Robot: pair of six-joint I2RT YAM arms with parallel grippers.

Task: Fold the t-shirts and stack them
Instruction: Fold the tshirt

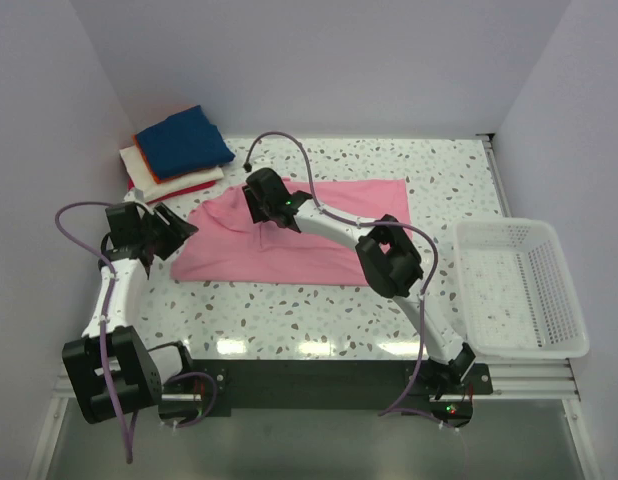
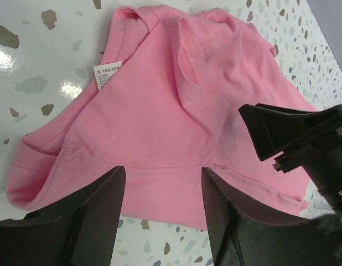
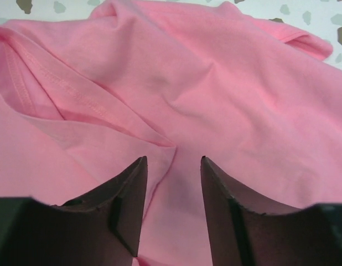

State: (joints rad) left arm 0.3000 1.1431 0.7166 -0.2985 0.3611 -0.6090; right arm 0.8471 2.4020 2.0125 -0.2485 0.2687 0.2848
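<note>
The pink t-shirt [image 1: 329, 205] lies partly folded and rumpled on the speckled table, its left side bunched up. My right gripper [image 1: 257, 205] hovers over that bunched part. In the right wrist view its jaws [image 3: 173, 159] stand open just above the pink cloth [image 3: 215, 83], with a loose fold edge below and nothing pinched. My left gripper [image 1: 179, 228] is at the shirt's left edge. It is open [image 2: 163, 169] over the hem of the pink shirt [image 2: 160, 100], whose size tag shows. A stack of folded t-shirts [image 1: 179, 145], navy on top, sits at the back left.
A white mesh basket [image 1: 519, 290] stands at the right edge of the table. The right gripper's black body [image 2: 304, 138] shows at the right of the left wrist view, close to my left fingers. Grey walls close in on the left, back and right.
</note>
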